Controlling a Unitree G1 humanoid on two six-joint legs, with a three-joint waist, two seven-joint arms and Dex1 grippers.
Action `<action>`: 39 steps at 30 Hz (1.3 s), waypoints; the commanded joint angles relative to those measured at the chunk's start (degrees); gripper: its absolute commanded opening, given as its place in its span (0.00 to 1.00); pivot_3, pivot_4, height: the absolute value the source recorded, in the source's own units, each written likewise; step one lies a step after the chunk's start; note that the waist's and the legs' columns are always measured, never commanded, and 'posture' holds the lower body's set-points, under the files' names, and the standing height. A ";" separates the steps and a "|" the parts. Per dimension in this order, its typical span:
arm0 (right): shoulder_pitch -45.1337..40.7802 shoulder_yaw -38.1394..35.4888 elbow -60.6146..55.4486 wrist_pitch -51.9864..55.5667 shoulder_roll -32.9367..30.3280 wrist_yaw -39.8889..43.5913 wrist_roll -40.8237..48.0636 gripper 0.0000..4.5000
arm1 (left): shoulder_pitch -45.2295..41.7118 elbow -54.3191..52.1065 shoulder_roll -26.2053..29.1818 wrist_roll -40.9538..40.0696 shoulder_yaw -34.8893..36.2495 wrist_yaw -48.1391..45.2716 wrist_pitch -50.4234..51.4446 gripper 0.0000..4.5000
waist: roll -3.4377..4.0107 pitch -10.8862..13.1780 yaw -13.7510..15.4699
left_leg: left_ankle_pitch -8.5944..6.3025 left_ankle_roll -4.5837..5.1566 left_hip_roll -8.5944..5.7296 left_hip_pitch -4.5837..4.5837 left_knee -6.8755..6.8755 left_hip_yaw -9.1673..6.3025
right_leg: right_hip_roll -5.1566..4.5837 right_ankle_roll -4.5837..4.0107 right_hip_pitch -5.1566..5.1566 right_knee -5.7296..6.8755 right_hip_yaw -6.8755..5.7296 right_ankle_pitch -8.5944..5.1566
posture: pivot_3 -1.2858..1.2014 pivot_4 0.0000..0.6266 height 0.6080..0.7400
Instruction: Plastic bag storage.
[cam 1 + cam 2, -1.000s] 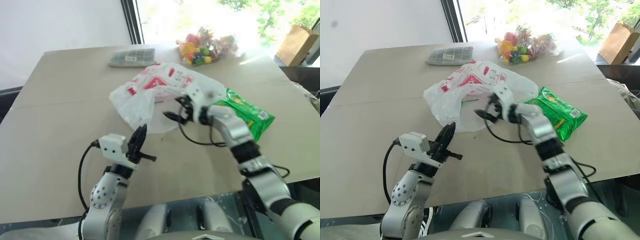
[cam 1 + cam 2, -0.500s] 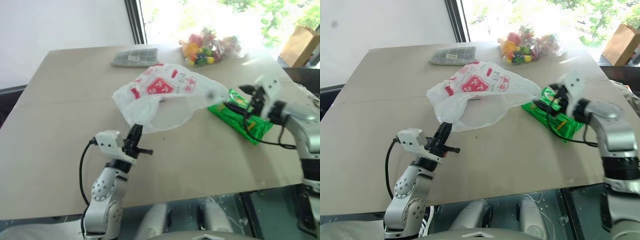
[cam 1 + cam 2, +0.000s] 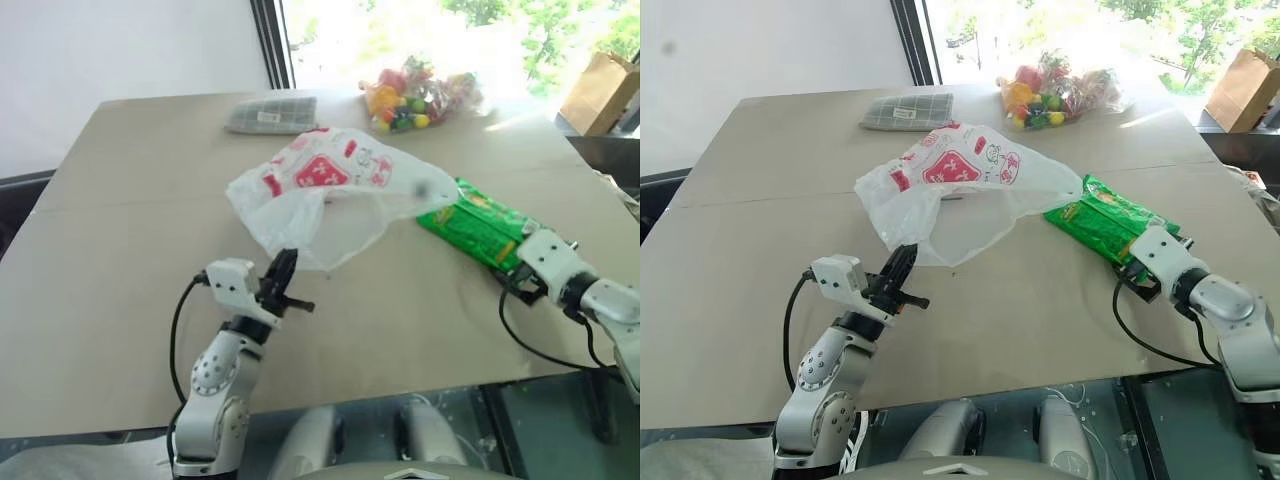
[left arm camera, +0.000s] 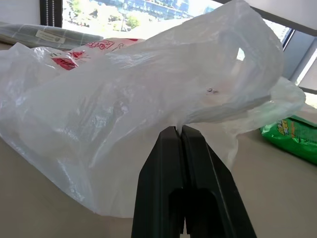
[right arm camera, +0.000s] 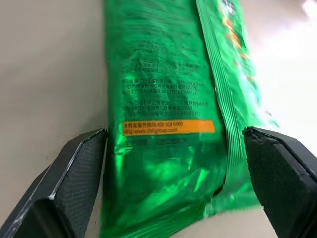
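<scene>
The plastic bag point(image 3: 330, 185), thin, white and crinkly with red print, lies puffed up in the middle of the table. My left gripper point(image 3: 283, 282) sits at its near edge, and in the left wrist view the black fingers point(image 4: 181, 163) are shut with the bag's film point(image 4: 148, 94) gathered at their tips. My right gripper point(image 3: 1145, 268) is low at the table's right side, open. Its fingers point(image 5: 81, 166) straddle the near end of a shiny green snack packet point(image 5: 173, 99) without closing on it.
The green packet point(image 3: 480, 228) lies just right of the bag. A clear bag of colourful round items point(image 3: 415, 95) and a grey checked flat pack point(image 3: 270, 115) sit at the far edge of the table point(image 3: 120, 260). A brown paper bag point(image 3: 598, 90) stands beyond the far right corner.
My right arm has swung from the bag's mouth out to the right and down to the near end of the green packet, staying open. The left gripper has stayed put, shut.
</scene>
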 commanded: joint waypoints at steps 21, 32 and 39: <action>-10.40 13.79 31.99 -19.87 4.02 -24.48 -27.21 0.01 | 0.53 -1.92 0.68 1.06 -0.80 0.54 -0.29 0.00 | -1.16 -0.39 -0.08 | -0.02 0.02 0.05 2.09 -0.49 -0.11 | 0.06 0.14 2.31 -0.94 -0.10 0.06 | 0.52 0.24 1.00; -12.11 -2.61 43.04 -43.76 1.39 -39.38 -14.66 0.01 | 1.35 -2.50 0.40 1.59 -1.30 1.08 -0.72 0.00 | -0.40 0.14 0.17 | -0.01 0.02 0.03 1.73 -0.66 -0.05 | 0.05 0.15 1.85 -0.91 -0.01 0.07 | 0.52 0.24 1.00; -6.32 -8.54 41.51 -55.77 0.40 -39.70 -9.61 0.01 | 1.41 -2.11 0.28 1.44 -1.24 0.80 -1.48 0.00 | -0.31 0.19 -0.47 | -0.01 0.02 0.06 1.16 -0.70 0.04 | 0.06 0.15 1.28 -0.96 0.05 0.07 | 0.52 0.24 1.00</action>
